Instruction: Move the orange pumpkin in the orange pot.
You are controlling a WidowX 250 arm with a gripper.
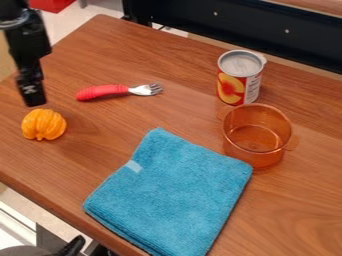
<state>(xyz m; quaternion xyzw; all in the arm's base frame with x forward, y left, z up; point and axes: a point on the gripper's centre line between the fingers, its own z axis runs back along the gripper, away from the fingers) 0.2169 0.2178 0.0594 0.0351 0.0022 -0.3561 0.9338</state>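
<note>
The black gripper hangs at the upper left of the view, just above and behind the orange pumpkin, apart from it. The small ribbed pumpkin lies on the wooden table near its left side. On the right stands the see-through orange pot, upright, with two small side handles. Its inside holds nothing that I can see.
A red-handled fork lies right of the gripper. Behind the pot stands a can. A folded blue towel covers the table's front middle, close to the pot. A black rail runs along the back edge.
</note>
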